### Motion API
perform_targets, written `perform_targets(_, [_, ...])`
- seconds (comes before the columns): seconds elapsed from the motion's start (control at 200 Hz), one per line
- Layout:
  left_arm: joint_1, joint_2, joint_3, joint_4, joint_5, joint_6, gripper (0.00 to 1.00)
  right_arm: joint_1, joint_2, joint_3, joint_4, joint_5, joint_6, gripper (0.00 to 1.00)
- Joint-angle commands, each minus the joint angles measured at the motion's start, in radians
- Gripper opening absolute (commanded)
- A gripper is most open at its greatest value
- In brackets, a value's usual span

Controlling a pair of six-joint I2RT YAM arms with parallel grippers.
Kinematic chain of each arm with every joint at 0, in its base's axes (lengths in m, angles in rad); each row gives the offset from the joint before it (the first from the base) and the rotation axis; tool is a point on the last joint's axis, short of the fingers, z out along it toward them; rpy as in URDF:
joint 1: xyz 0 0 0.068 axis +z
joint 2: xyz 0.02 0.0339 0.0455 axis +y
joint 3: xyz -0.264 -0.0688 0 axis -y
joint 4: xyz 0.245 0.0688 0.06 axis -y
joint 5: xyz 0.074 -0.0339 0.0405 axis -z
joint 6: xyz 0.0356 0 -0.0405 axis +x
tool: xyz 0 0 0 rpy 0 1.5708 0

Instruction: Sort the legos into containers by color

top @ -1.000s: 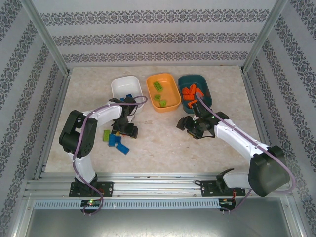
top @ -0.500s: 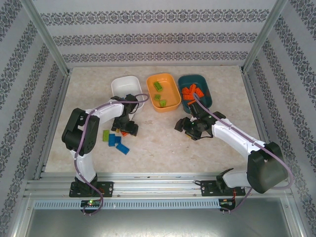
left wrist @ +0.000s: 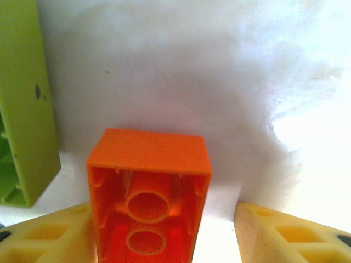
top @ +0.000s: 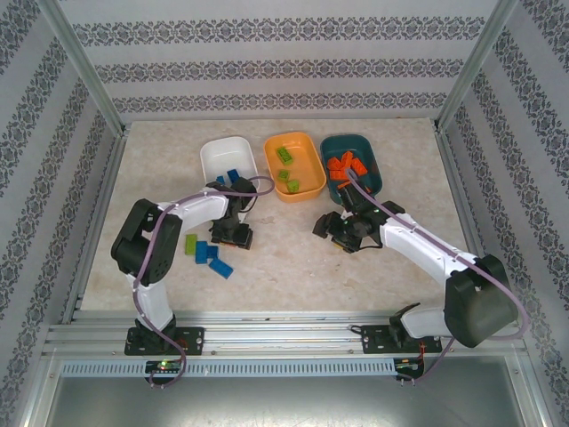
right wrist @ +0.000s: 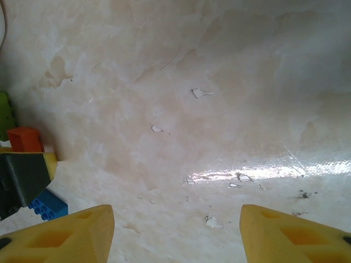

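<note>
Hollow underside turned to the wrist camera, a small orange studded plastic brick [left wrist: 148, 164] lies on the pale marbled surface [left wrist: 219, 82] between the yellow fingers [left wrist: 44, 241] of the left tool [top: 233, 235]. It touches the finger at nine o'clock, while a gap shows before the one at three o'clock: jaws partly open, no grip made. A lime green plastic brick [left wrist: 24, 109] stands just beside it at ten o'clock. The right tool [right wrist: 176, 224] hovers partly open and empty over bare surface. The brick looks light, rigid and slick-walled, likely to skid or twist under an off-centre squeeze; its two flat long walls, taken mid-length, offer the surest hold. Other orange bricks [top: 342, 165] already lie in the dark teal rounded plastic dish [top: 354, 142], at two o'clock from the left tool, its probable destination.
</note>
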Motion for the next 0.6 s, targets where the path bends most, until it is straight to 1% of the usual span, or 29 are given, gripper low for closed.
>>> perform_targets(0.0, [-0.028, -0.002, -0.045, 0.004, 0.066, -0.034, 0.56, 0.018, 0.02, 0.033, 0.019, -0.012, 0.015, 0.62])
perform_targets(0.07, [-0.028, -0.006, -0.043, -0.004, 0.04, -0.034, 0.56, 0.026, 0.025, 0.038, 0.022, -0.011, 0.018, 0.62])
perform_targets(0.12, [-0.027, -0.009, -0.036, -0.012, 0.018, -0.027, 0.6, 0.03, 0.028, 0.038, 0.025, -0.008, 0.021, 0.62])
perform_targets(0.155, [-0.026, -0.008, -0.029, -0.016, 0.003, -0.018, 0.61, 0.035, 0.028, 0.038, 0.027, -0.007, 0.024, 0.62])
perform_targets(0.33, [-0.027, 0.022, 0.025, -0.029, -0.03, 0.003, 0.61, 0.047, 0.027, 0.041, 0.023, -0.005, 0.026, 0.62])
perform_targets(0.46, [-0.026, 0.044, 0.042, -0.022, -0.03, -0.003, 0.56, 0.049, 0.021, 0.04, 0.015, -0.007, 0.024, 0.62])
perform_targets(0.54, [-0.027, 0.047, 0.037, -0.011, -0.03, -0.006, 0.48, 0.05, 0.013, 0.039, 0.008, -0.005, 0.021, 0.62])
perform_targets(0.595, [-0.026, 0.048, 0.034, -0.01, -0.028, -0.01, 0.45, 0.05, 0.006, 0.036, 0.005, -0.004, 0.018, 0.62])
